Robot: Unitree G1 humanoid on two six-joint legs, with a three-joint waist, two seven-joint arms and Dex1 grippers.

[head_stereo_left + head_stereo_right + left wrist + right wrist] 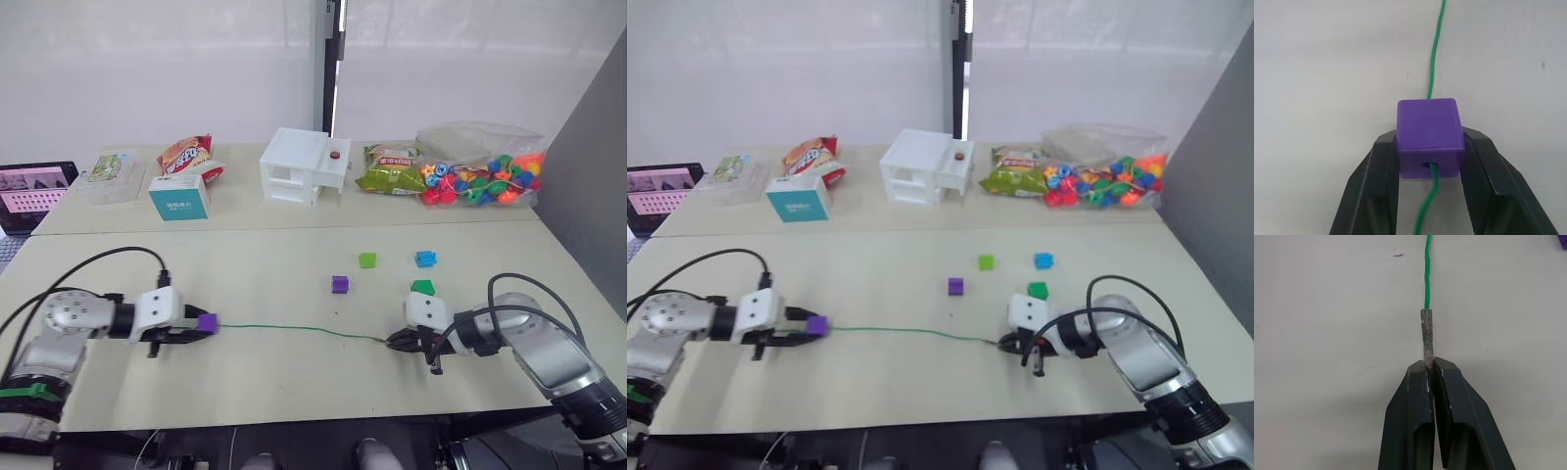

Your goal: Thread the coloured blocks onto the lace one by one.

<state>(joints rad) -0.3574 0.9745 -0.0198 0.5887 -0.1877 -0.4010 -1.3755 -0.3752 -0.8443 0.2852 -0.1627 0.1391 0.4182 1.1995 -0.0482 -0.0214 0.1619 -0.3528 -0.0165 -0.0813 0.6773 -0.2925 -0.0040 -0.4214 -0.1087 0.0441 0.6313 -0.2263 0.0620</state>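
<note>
My left gripper (pixel 199 329) is shut on a purple block (pixel 1429 137) at the near left of the table. The green lace (pixel 294 329) runs through that block's hole and stretches right across the table. Its grey tip (pixel 1427 335) is clamped in my right gripper (pixel 1431 366), which is shut at the near right (pixel 395 340). Loose on the table lie a second purple block (pixel 340 284), a light green block (pixel 367 259), a blue block (pixel 424 258) and a dark green block (pixel 422 288), the last just beyond my right gripper.
Along the back stand a clear bag of coloured beads (pixel 480 176), a green snack bag (pixel 389 172), a white drawer unit (pixel 302 166), a teal box (pixel 179 197), a red snack bag (pixel 186 154) and a clear box (pixel 110 176). A laptop (pixel 29 191) sits far left.
</note>
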